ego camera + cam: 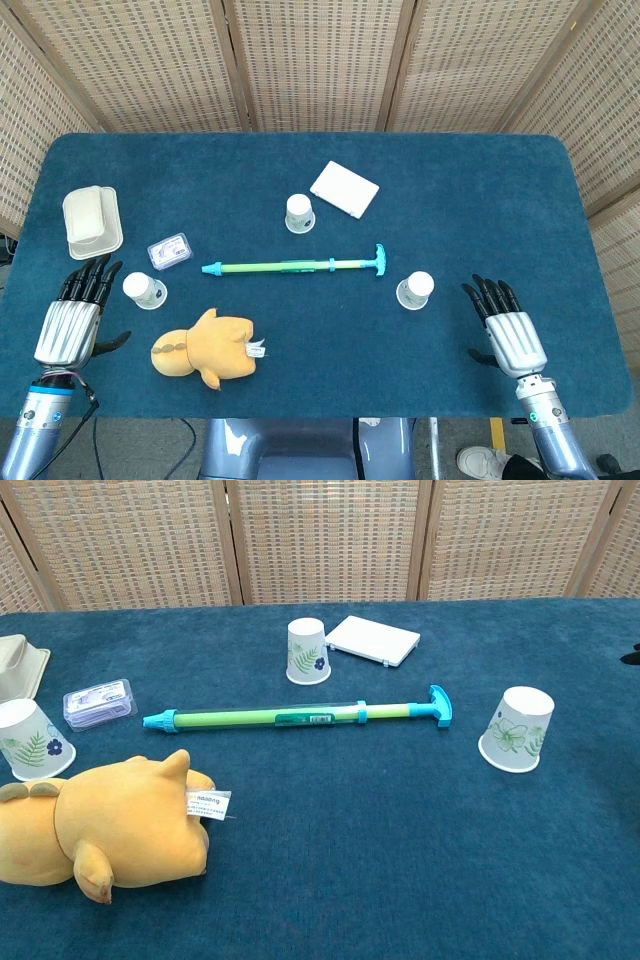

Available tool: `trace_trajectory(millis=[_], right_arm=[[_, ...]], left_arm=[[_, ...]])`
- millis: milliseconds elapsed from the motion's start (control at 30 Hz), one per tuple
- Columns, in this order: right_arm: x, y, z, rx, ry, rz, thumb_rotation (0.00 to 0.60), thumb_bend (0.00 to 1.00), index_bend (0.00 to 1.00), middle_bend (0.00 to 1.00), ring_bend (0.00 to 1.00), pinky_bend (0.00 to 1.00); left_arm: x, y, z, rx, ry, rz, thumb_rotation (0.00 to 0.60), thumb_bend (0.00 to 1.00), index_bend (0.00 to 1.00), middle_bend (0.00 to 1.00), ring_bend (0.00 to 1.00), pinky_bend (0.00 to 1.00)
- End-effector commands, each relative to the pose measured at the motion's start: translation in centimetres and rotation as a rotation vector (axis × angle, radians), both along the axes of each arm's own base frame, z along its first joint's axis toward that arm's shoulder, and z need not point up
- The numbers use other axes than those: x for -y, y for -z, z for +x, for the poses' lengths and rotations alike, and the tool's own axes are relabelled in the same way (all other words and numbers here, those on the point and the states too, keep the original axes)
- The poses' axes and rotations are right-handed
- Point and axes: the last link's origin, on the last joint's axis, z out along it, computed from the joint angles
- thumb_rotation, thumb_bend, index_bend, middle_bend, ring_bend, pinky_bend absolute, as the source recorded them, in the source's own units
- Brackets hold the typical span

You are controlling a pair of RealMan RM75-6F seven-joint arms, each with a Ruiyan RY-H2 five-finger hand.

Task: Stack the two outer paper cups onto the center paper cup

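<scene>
Three white paper cups with leaf prints stand upside down on the blue table. The center cup (299,213) (307,651) is at the back, the left cup (145,291) (32,740) near my left hand, the right cup (415,290) (518,729) left of my right hand. My left hand (72,318) hovers flat above the table by the left cup, fingers spread, holding nothing. My right hand (507,328) hovers flat too, fingers apart and empty, a short way from the right cup. In the chest view only a dark fingertip (630,657) of the right hand shows at the right edge.
A green and blue rod-shaped tool (295,266) (300,716) lies across the middle between the cups. A yellow plush toy (205,350) (95,825) sits at the front left. A small clear box (168,251), a beige container (92,221) and a white box (344,188) lie further back.
</scene>
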Motion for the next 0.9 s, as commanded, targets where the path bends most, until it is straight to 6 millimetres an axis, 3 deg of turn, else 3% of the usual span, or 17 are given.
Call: trace_trajectory(millis=[33, 900], right_arm=[[0.01, 0.08, -0.02, -0.006, 0.0, 0.0, 0.6, 0.14, 0.04, 0.0, 0.0, 0.0], [0.14, -0.45, -0.27, 0.007, 0.021, -0.016, 0.6, 0.14, 0.08, 0.0, 0.0, 0.0]], left_arm=[[-0.02, -0.11, 0.06, 0.007, 0.005, 0.008, 0.6, 0.0, 0.0, 0.0, 0.0, 0.1], [-0.33, -0.17, -0.11, 0.024, -0.018, -0.017, 0.6, 0.02, 0.01, 0.0, 0.0, 0.12]])
